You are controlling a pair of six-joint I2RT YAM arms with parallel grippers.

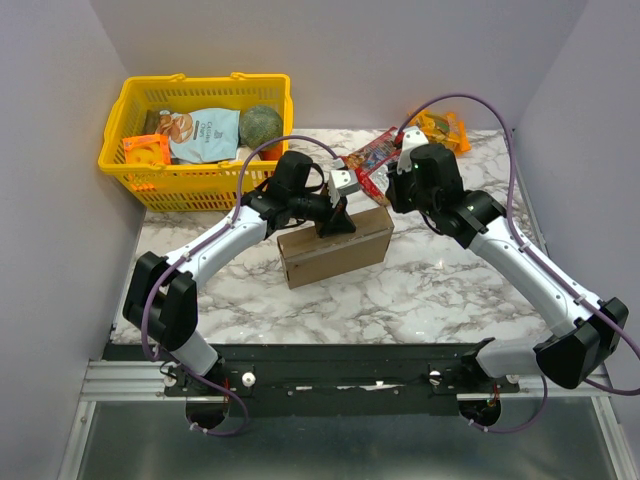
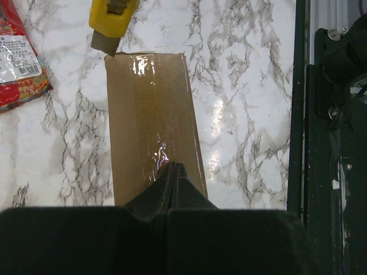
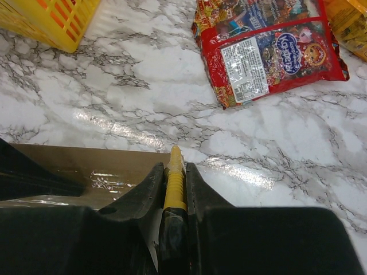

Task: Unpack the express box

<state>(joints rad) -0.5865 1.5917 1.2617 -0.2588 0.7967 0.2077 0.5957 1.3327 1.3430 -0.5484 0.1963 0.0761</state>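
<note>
The express box (image 1: pixel 335 248) is a closed brown cardboard box, taped on top, lying in the middle of the marble table. It also shows in the left wrist view (image 2: pixel 150 109) and the right wrist view (image 3: pixel 80 169). My left gripper (image 1: pixel 335 222) is shut and empty, its fingertips (image 2: pixel 174 167) down on the box's top. My right gripper (image 1: pixel 393 191) is shut on a yellow utility knife (image 3: pixel 175 175). The knife's front end (image 2: pixel 112 23) sits at the box's far edge, by the corner.
A yellow plastic basket (image 1: pixel 130 160) with snack bags and a green round item stands at the back left. A red snack packet (image 1: pixel 372 155) lies just behind the box, and shows in the right wrist view (image 3: pixel 269 48). An orange packet (image 1: pixel 440 128) lies at the back right.
</note>
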